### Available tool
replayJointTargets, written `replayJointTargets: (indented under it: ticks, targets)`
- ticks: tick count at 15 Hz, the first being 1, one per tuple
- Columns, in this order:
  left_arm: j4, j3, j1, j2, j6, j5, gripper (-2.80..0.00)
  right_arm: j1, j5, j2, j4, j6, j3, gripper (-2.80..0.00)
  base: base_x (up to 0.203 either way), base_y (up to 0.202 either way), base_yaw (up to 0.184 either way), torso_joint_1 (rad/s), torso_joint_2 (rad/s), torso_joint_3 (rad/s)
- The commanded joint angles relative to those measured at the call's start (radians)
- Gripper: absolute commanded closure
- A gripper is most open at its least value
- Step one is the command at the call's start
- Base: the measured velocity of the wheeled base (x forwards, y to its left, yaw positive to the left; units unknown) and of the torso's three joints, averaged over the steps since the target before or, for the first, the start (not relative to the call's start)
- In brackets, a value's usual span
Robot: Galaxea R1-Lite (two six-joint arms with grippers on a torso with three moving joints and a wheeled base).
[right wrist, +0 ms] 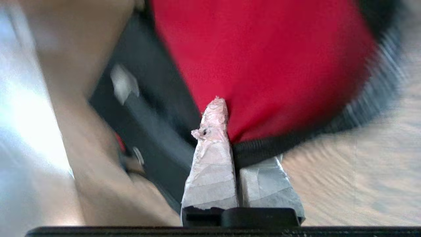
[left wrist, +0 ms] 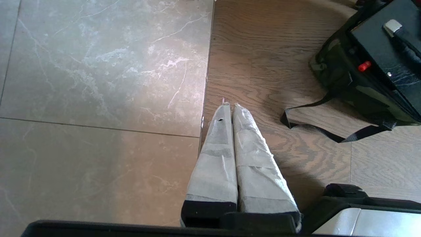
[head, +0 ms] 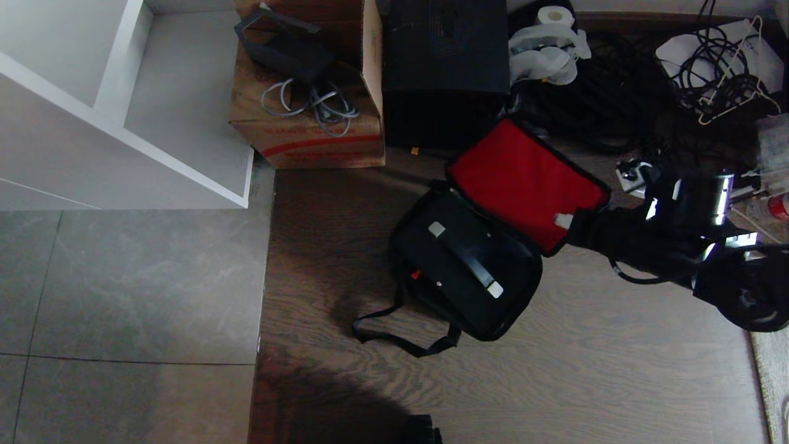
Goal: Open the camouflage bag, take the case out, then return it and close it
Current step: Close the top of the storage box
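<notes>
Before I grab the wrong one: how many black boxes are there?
2: the case inside the open camouflage bag, and a taller black box behind it, beside the cardboard carton.

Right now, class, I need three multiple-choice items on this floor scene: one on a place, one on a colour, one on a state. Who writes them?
1. Where is the case?
A on the shelf
B inside the camouflage bag
C on the carton

2. The lid's inner panel is:
A red
B blue
C grey

3. The right claw is:
A wide open
B out of sight
C shut on the lid's edge

Key:
1 B, the bag's walls surround it.
2 A, plainly red.
3 C, the trim sits between its fingers.
</notes>
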Motion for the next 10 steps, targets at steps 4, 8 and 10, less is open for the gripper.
replayJointTargets:
  ticks: [4, 8, 10]
  targets:
    - [-0.001, 0.009, 0.000, 0.000, -0.001, 0.000, 0.00, 0.100, 0.013, 0.040, -0.165, -0.129, 0.202, -2.80, 0.000, 0.000, 0.000, 0.000, 0.00, 0.000]
    - [-0.001, 0.010, 0.000, 0.000, -0.001, 0.000, 0.00, 0.224, 0.018, 0.092, -0.264, -0.135, 0.292, -2.80, 0.000, 0.000, 0.000, 0.000, 0.00, 0.000]
    - [-0.001, 0.011, 0.000, 0.000, -0.002, 0.000, 0.00, 0.289, 0.017, 0.105, -0.293, -0.130, 0.336, -2.80, 0.000, 0.000, 0.000, 0.000, 0.00, 0.000]
